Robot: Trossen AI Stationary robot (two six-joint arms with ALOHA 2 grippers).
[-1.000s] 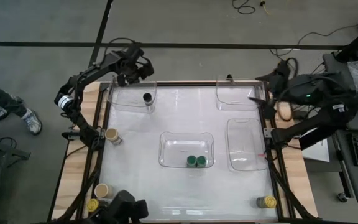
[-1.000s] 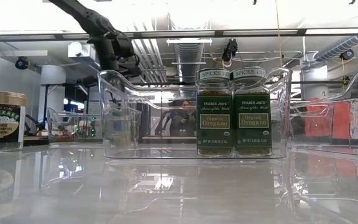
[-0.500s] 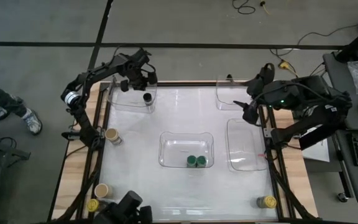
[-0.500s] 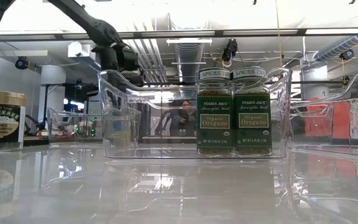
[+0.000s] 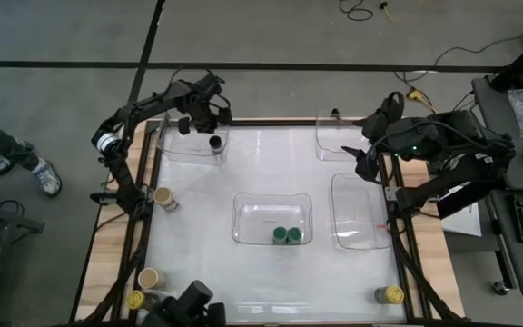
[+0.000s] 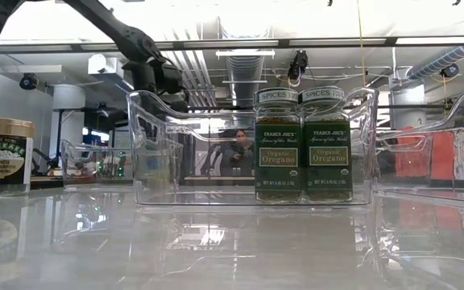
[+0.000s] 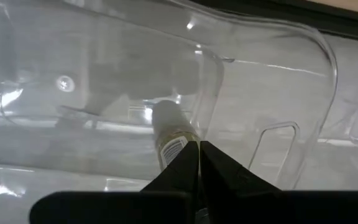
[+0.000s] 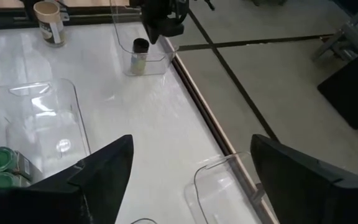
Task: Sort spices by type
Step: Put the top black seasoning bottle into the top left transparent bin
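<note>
The left gripper [image 5: 209, 116], fingers pressed together on nothing, hangs just above the small black-lidded cylindrical spice jar [image 5: 215, 143] standing upright in the clear plastic tray [image 5: 178, 145] at the far left. That jar looks light, rigid and smooth-sided — breakable if glass — so a grip across its body just under the lid seems safest. The right gripper [image 5: 368, 156] stands wide open and empty near the far-right tray; two green-lidded oregano jars [image 5: 287, 236] sit well apart from both, in the middle tray.
</note>
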